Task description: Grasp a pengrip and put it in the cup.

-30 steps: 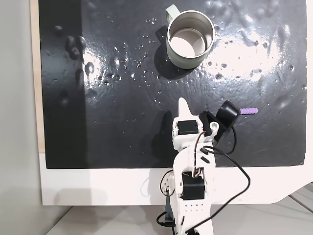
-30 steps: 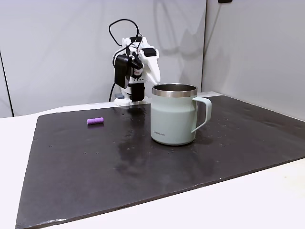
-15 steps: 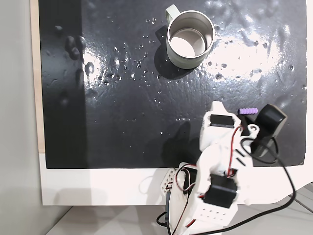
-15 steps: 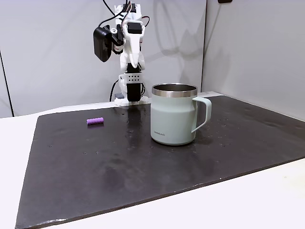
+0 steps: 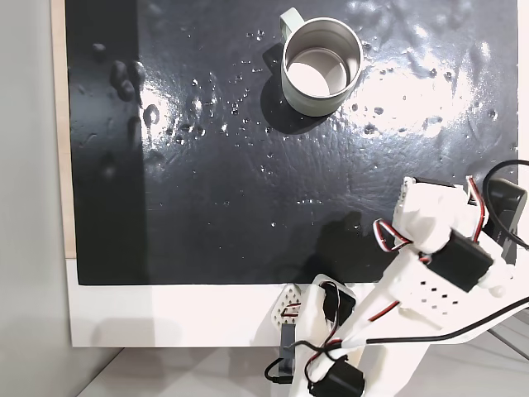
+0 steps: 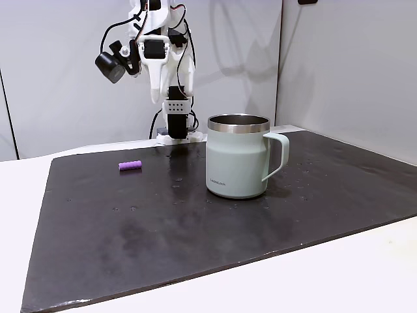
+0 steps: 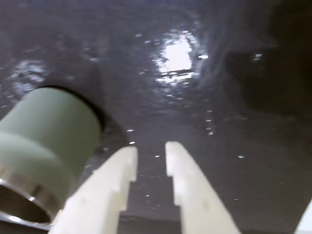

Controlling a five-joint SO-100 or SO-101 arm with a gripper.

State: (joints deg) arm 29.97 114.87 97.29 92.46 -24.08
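Arm has swung right in the top-down fixed view, now covering the spot where the pengrip showed earlier; cup (image 5: pixel 321 64) unmoved. Side fixed view: hand (image 6: pixel 154 94) risen high, pengrip (image 6: pixel 130 165) on the mat, left of the cup. Wrist view: hand (image 7: pixel 150 152) empty, fingers slightly parted.

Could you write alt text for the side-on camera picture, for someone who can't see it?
A white robot arm is raised high at the back of a dark mat, holding nothing. A small purple pengrip lies on the mat, left of a pale green cup whose handle points right.
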